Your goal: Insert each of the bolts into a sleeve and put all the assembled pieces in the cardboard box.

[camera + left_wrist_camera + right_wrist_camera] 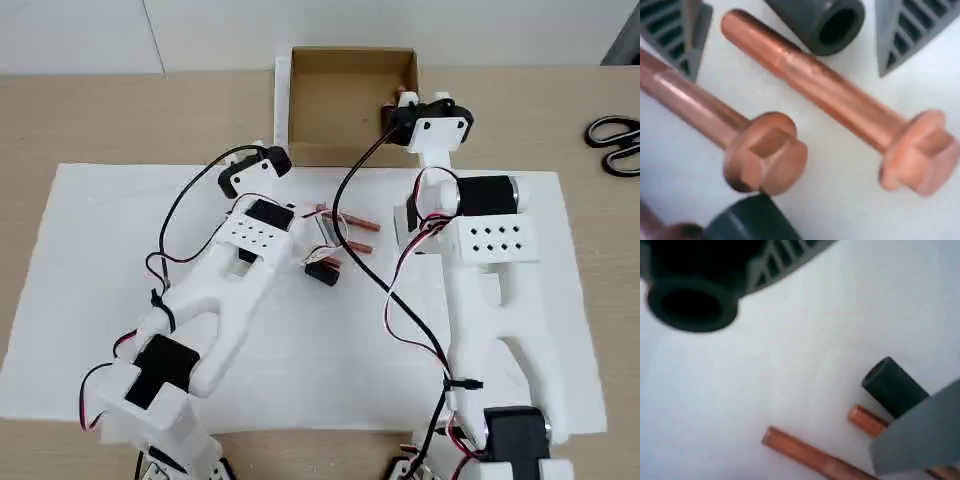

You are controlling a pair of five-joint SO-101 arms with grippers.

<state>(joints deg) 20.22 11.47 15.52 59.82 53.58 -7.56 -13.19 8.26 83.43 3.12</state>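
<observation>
left gripper [785,75] stood wide open, empty, over bolt [840,100] (sleeve [825,20] just beside); off-centre close cd roll bolt away.

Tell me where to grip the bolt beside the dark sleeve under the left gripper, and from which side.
Best take the bolt mid-shank, clear of its flanged head. Come down with the jaws across the shank: it lies flat on the white sheet, and the open left gripper sits over it.
</observation>
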